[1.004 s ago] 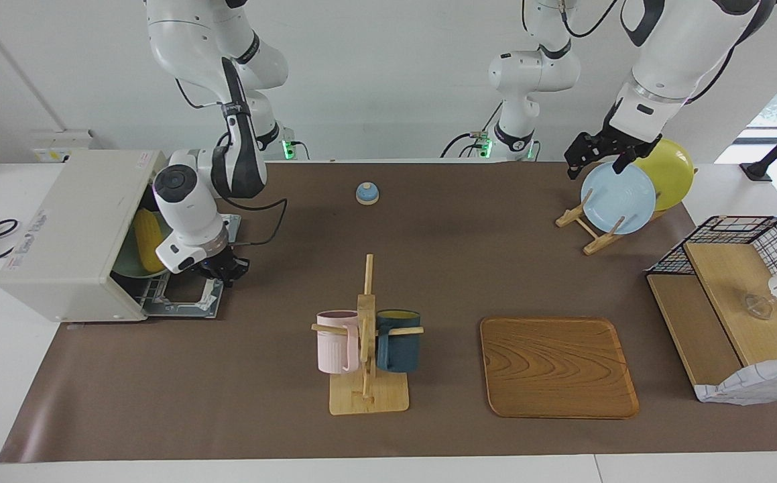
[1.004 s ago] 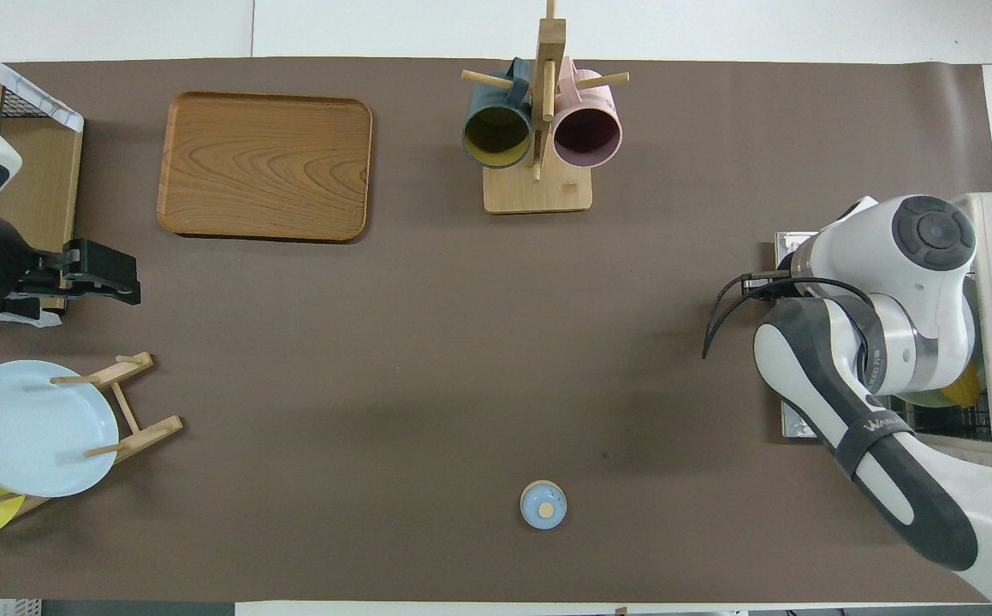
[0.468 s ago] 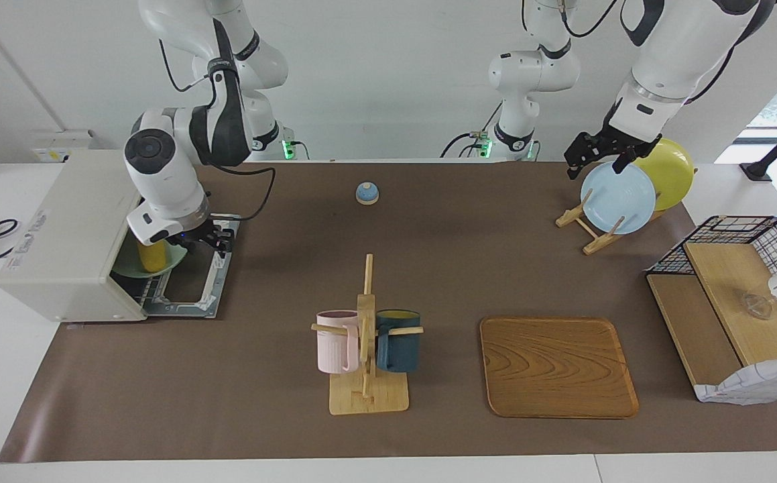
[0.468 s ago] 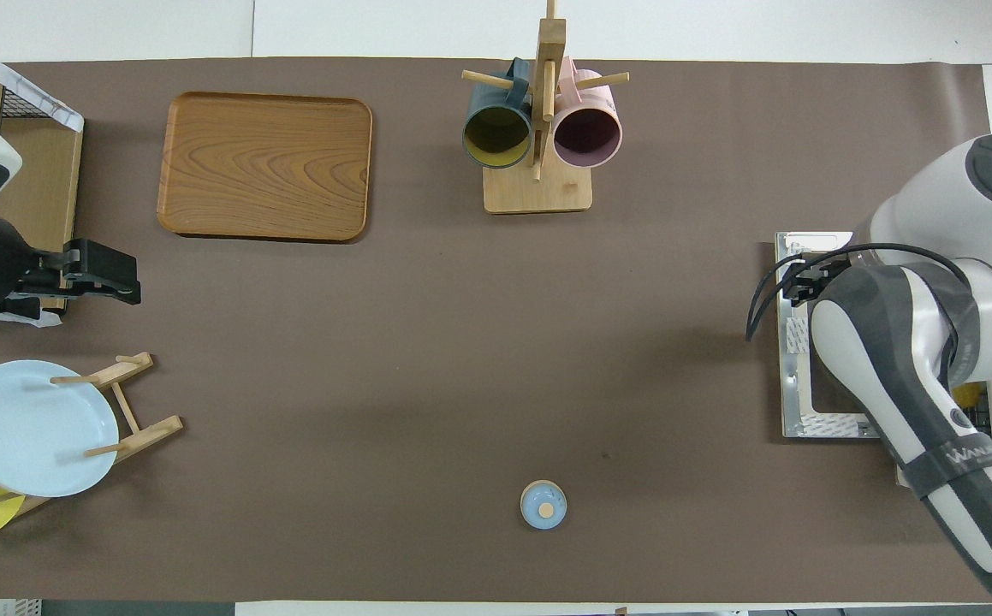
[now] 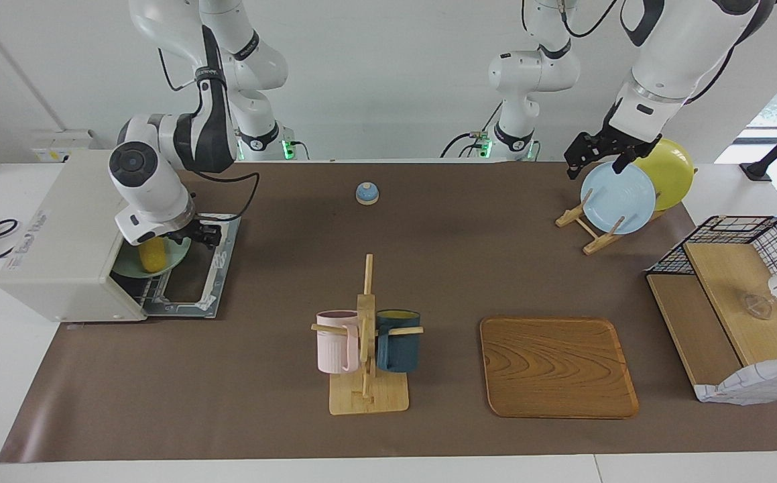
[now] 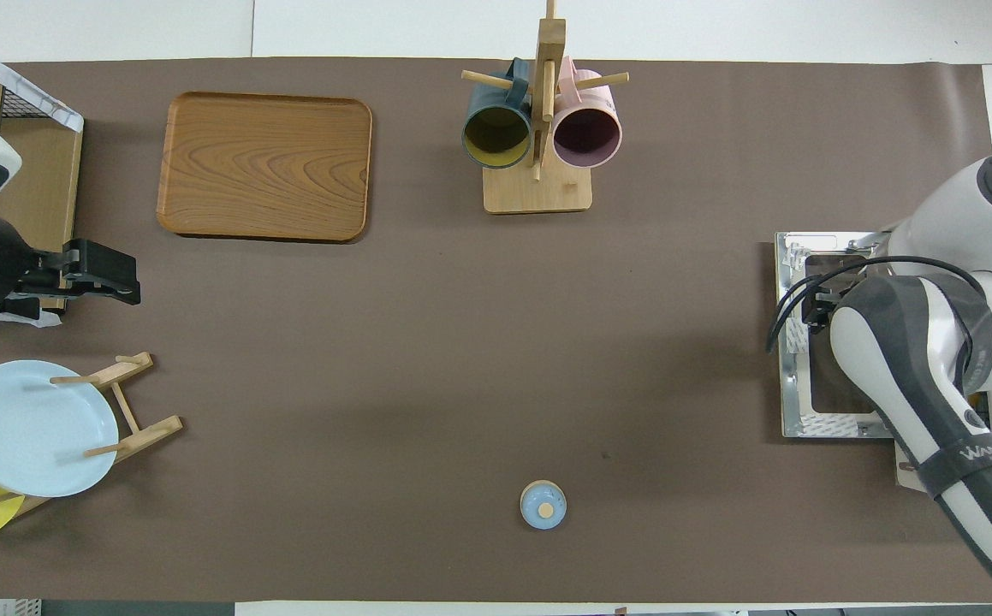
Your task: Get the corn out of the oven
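Right hand (image 5: 204, 235) over the let-down door of the oven (image 5: 70, 235) at the right arm's end of the tabletop (image 5: 428, 221); how far open, cannot tell; nothing seen held. Wrist bent low at the oven mouth. Corn (image 5: 151, 255) on a green plate (image 5: 173, 258) inside. Left hand (image 5: 592, 153) open, empty, waiting above the blue plate (image 5: 619, 198)

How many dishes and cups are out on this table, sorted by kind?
Plates: 3, a light blue plate and a yellow plate on the wooden rack, plus a green plate in the oven under the corn.
Mugs: 2, a pink mug and a dark blue mug.
Trays: 1, the wooden tray.
Total: 6.
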`<state>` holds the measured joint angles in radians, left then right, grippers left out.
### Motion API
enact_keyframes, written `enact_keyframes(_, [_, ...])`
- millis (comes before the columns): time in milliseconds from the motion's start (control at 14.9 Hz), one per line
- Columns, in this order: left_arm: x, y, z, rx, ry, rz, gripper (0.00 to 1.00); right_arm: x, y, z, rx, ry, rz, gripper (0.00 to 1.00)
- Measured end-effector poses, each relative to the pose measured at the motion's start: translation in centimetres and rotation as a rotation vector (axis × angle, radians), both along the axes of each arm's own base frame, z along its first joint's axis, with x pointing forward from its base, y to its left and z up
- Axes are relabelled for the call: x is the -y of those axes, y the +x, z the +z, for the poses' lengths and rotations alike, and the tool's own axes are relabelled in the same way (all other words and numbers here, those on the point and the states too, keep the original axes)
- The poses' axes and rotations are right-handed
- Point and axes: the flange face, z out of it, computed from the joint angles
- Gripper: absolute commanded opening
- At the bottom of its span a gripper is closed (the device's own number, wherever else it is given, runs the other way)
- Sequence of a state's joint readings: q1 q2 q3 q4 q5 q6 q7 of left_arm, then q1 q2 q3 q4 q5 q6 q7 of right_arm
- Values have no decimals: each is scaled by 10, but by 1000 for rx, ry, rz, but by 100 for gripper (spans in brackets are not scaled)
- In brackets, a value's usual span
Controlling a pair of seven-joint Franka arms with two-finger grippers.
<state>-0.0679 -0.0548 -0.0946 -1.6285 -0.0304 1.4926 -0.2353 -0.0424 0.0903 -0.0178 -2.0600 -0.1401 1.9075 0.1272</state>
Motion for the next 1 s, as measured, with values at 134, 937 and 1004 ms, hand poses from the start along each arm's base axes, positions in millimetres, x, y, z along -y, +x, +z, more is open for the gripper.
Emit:
enact_keyframes(134, [0, 0, 0, 0, 0, 0, 100, 16, -5, -4, 4, 8, -1, 52])
enact_keyframes(937, [0, 0, 0, 0, 0, 0, 100, -24, -4, 17, 42, -44, 127, 0])
enact_keyframes(1004, [0, 0, 0, 0, 0, 0, 100, -39, 5, 30, 47, -47, 147, 0])
